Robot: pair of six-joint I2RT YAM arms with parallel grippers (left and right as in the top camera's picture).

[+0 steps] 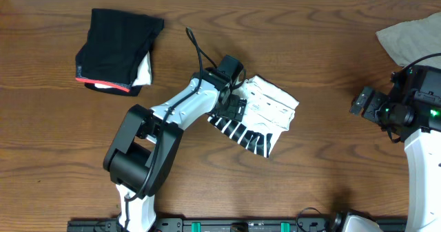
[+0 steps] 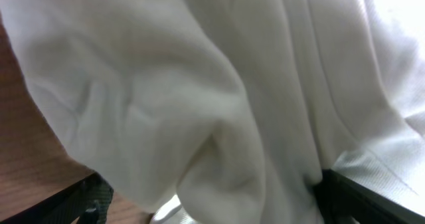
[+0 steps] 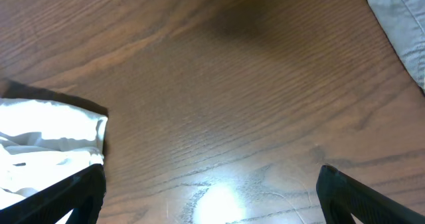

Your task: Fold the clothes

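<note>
Left wrist view shows the left gripper [image 2: 219,207] with its two dark fingers [image 2: 362,197] standing wide apart at the bottom corners of the frame. The white T-shirt [image 2: 199,98] bulges between and above them in thick soft folds; cloth lies in the gap, but nothing pinches it. From overhead, this gripper sits on the left part of the shirt, which lies as a partly folded bundle at the middle of the table [image 1: 324,60], black stripes showing along its lower edge. The right gripper [image 3: 212,207] hangs over bare wood at the right of the frame, fingers spread with nothing between them, well apart from the shirt. A black red-edged garment [image 1: 117,46] lies folded at the upper left, and a grey-beige garment [image 1: 413,36] lies rumpled in the upper right corner. The step in hand looks to be taking hold of the shirt for its next fold. To do it well, the left fingers should close on one clean edge rather than a bunched wad, then lift only enough to carry the flap over. The right arm could pin the far side so the bundle does not slide.
</note>
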